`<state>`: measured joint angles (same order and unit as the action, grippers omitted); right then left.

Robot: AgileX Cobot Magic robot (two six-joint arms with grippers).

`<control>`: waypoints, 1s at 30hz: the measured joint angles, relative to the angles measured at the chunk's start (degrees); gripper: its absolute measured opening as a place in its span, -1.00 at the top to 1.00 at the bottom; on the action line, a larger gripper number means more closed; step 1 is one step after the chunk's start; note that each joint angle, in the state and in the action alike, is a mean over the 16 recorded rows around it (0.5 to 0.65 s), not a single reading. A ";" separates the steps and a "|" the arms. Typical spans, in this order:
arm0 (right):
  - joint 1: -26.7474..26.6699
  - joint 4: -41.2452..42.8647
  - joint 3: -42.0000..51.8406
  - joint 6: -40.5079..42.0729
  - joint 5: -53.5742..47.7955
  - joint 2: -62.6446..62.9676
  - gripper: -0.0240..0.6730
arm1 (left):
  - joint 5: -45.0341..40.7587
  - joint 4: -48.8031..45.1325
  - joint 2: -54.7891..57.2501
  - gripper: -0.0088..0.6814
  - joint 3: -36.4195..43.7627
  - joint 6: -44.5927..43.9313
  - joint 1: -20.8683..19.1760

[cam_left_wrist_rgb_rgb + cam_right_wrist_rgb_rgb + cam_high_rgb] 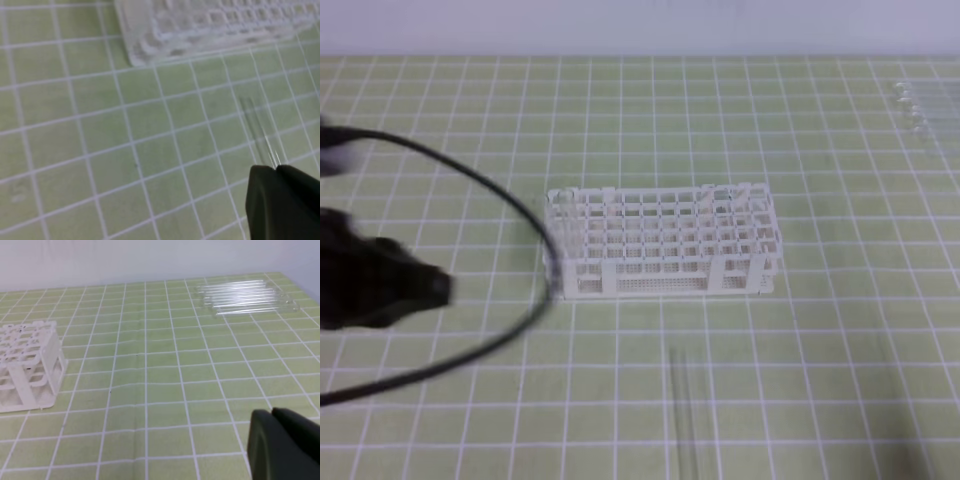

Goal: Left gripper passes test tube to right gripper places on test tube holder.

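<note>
Left wrist view shows the test tube (257, 131) lying lengthwise just above the clenched, empty left gripper (276, 169), pointing toward the test tube holder (210, 25); the right gripper (272, 412), also clenched, is farther.

A flat green mat (460, 110) ruled with a grid of thin white lines is covering the whole work surface. A white plastic lattice rack of small square holes (662, 242) is standing upright near the middle of it. A single long clear glass tube (686, 410) is lying flat on the mat in front of the rack, apart from it. A cluster of similar clear glass tubes (245, 296) is lying side by side at the far right corner.
</note>
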<state>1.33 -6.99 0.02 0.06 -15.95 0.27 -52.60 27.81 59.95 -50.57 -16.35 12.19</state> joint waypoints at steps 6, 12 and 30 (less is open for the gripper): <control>0.00 0.00 0.00 0.00 0.00 0.00 0.98 | 0.40 -8.18 12.97 0.98 -5.64 8.39 13.84; 0.00 0.00 0.00 0.04 0.00 0.00 0.98 | 1.17 -16.17 23.95 0.98 -10.85 19.36 25.88; 0.00 0.00 0.00 0.08 0.00 0.00 0.98 | -13.63 -18.80 44.92 0.75 -30.86 30.67 37.71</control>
<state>1.33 -6.99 0.02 0.15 -15.95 0.27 -66.23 9.00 104.86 -81.43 14.33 49.90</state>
